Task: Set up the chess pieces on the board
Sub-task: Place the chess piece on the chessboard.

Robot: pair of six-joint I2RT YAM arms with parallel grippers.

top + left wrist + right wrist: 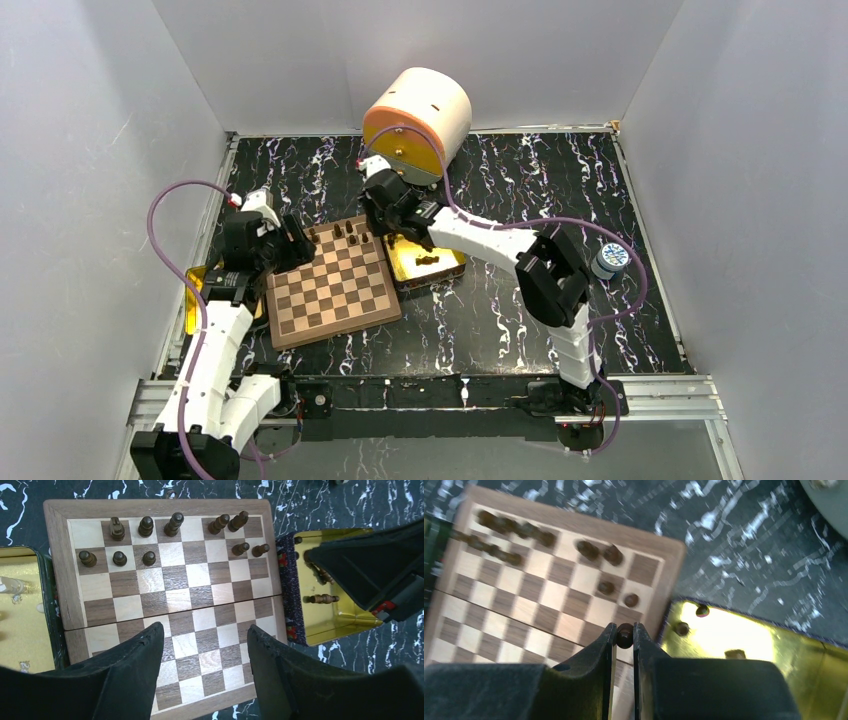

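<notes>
a black table top (500, 330) veined with white carries everything. a squat cream and orange cylinder (425, 115) sits at the middle of the far edge. an open gold tin (455, 262) lies near the centre, and a second gold tin half (192, 290) lies at the left edge. a small round blue-and-white container (609, 259) stands near the right edge. plain white walls (100, 150) enclose three sides.

One board (190, 587) carries ten chess pieces (146, 526), five in each of two far rows. Two gold tins (25, 630) lie beside it, left and right.
</notes>
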